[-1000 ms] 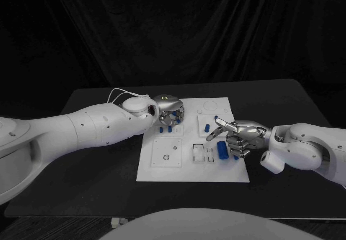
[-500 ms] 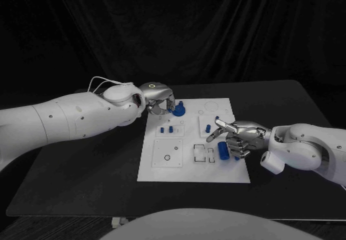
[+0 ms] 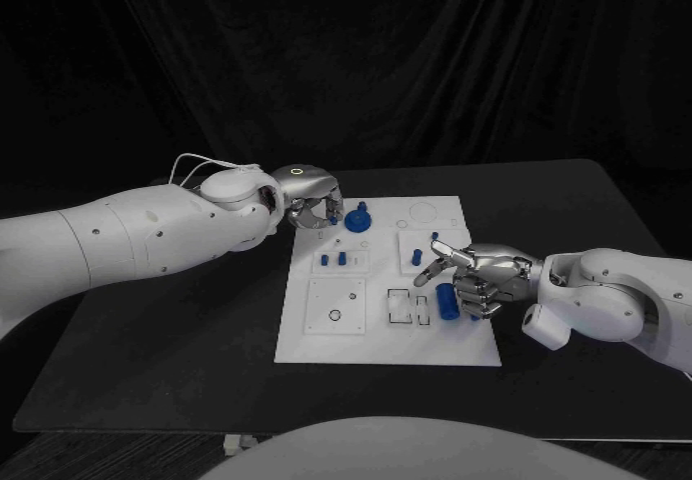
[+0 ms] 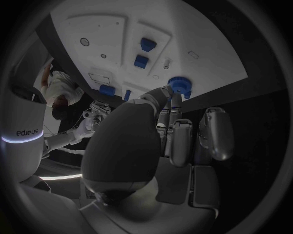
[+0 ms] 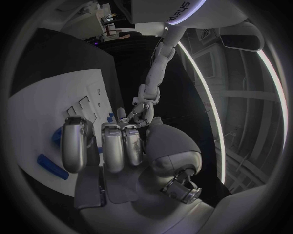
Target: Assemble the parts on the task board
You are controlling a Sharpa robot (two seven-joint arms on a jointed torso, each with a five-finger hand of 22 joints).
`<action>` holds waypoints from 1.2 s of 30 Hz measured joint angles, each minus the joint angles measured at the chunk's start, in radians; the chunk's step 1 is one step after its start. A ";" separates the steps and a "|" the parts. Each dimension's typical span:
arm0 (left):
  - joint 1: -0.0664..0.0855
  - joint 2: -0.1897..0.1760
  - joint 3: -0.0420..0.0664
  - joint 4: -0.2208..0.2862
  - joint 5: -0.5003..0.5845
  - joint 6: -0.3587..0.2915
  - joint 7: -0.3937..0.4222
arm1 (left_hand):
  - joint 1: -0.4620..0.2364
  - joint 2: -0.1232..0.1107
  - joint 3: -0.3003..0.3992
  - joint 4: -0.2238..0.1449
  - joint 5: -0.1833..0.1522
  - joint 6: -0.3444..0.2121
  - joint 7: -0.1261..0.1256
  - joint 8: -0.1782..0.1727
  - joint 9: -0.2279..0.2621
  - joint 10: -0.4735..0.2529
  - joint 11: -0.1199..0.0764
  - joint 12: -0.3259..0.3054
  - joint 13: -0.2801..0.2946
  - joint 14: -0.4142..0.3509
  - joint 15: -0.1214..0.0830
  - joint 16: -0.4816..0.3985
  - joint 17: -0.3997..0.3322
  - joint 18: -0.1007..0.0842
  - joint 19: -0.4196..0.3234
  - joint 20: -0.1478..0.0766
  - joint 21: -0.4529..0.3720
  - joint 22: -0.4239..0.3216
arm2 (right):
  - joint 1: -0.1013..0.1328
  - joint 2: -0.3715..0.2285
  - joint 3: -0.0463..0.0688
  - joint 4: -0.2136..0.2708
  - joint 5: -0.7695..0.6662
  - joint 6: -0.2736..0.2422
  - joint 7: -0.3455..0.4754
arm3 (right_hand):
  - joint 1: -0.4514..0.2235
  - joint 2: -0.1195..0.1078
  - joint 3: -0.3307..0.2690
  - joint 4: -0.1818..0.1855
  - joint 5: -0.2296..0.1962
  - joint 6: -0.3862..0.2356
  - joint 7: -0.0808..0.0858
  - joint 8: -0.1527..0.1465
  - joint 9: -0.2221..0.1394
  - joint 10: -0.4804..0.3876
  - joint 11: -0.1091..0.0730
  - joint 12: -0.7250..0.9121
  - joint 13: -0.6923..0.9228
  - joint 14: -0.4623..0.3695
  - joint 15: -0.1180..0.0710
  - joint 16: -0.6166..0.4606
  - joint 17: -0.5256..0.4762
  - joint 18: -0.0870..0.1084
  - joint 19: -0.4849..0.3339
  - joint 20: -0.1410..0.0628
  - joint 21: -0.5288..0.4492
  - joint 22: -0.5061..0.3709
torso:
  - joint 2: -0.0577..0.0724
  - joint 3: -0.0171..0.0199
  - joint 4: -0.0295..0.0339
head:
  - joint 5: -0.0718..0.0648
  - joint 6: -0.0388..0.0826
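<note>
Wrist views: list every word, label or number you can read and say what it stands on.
"edieys": this is how the dark lettering reads on the white body casing in the left wrist view; it looks mirrored or turned.
"Sh...": a partial word on the white body casing in the right wrist view, cut off and not fully readable.
Task board: no readable text.

White task board (blue parts)
</note>
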State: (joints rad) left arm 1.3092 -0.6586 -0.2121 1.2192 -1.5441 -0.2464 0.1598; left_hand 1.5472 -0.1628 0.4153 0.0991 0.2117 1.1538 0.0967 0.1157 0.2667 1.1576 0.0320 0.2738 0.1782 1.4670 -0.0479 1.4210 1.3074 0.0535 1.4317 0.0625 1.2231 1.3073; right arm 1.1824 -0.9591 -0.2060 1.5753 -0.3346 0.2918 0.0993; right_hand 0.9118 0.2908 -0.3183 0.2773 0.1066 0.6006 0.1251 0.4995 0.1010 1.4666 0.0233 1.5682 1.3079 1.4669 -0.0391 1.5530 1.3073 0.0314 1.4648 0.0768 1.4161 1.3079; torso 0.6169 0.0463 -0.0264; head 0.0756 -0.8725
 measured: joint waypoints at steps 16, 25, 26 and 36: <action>-0.043 0.025 0.000 -0.026 0.033 0.036 -0.005 | 0.000 0.000 0.003 -0.003 -0.001 -0.004 0.003 -0.004 -0.003 0.003 0.004 -0.004 -0.003 0.000 0.000 -0.004 0.000 0.000 0.000 0.000 0.000 0.000 | -0.005 -0.004 0.000 0.001 0.000 0.002 -0.001 | 0.000 0.000 0.000 0.000 0.000 0.000 0.000 0.000 0.000 0.000 0.000 0.000 0.000 0.000 0.000 0.000 0.000 0.000 0.000 0.000 0.000 0.000 | 0.001 -0.0013 -0.0007 | 0.000 0.000; -0.053 0.032 0.000 -0.041 0.037 0.044 -0.012 | 0.000 0.000 0.003 -0.003 -0.001 -0.005 0.002 -0.008 -0.005 0.003 0.004 -0.008 -0.005 -0.004 0.004 -0.004 0.000 0.000 -0.003 0.004 0.000 0.000 | -0.005 -0.004 0.000 0.001 0.000 0.002 -0.002 | 0.000 0.000 0.000 0.000 0.000 0.000 0.000 0.000 0.000 0.000 0.000 0.000 0.000 0.000 0.000 0.000 0.000 0.000 0.000 0.000 0.000 0.000 | 0.000 -0.0019 -0.0007 | -0.001 0.000; -0.053 0.033 0.000 -0.042 0.038 0.044 -0.013 | 0.000 0.000 0.003 -0.003 -0.001 -0.006 0.002 -0.008 -0.005 0.003 0.004 -0.008 -0.005 -0.004 0.004 -0.004 0.000 0.000 -0.003 0.003 0.000 0.000 | -0.005 -0.004 0.000 0.002 0.000 0.002 -0.002 | 0.000 0.000 0.000 0.000 0.000 0.000 0.000 0.000 0.000 0.000 0.000 0.000 0.000 0.000 0.000 0.000 0.000 0.000 0.000 0.000 0.000 0.000 | 0.000 -0.0020 -0.0007 | -0.001 0.000; -0.056 0.043 0.000 -0.061 0.039 0.046 -0.026 | 0.000 0.000 0.003 -0.003 0.003 -0.009 0.005 -0.010 -0.005 0.006 0.007 -0.008 -0.007 0.000 0.007 -0.004 0.000 0.000 -0.003 0.003 0.000 0.000 | -0.006 -0.004 0.000 0.003 0.000 0.002 -0.002 | 0.000 0.000 0.000 0.000 0.000 0.000 0.000 0.000 0.000 0.000 0.000 0.000 0.000 0.000 0.000 0.000 0.000 0.000 0.000 0.000 0.000 0.000 | 0.000 -0.0020 -0.0007 | -0.002 0.000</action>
State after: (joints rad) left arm 1.2534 -0.6154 -0.2125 1.1584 -1.5049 -0.2001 0.1341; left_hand 1.5473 -0.1631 0.4182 0.0962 0.2150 1.1449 0.1017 0.1057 0.2616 1.1633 0.0386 0.2657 0.1712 1.4669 -0.0408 1.4170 1.3074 0.0535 1.4283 0.0660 1.2231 1.3073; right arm 1.1760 -0.9634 -0.2061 1.5783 -0.3346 0.2940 0.0977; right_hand 0.9117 0.2908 -0.3181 0.2771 0.1066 0.6006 0.1251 0.4995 0.1011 1.4666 0.0233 1.5682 1.3076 1.4669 -0.0391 1.5530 1.3073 0.0314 1.4648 0.0768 1.4161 1.3075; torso 0.6174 0.0443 -0.0270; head 0.0737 -0.8725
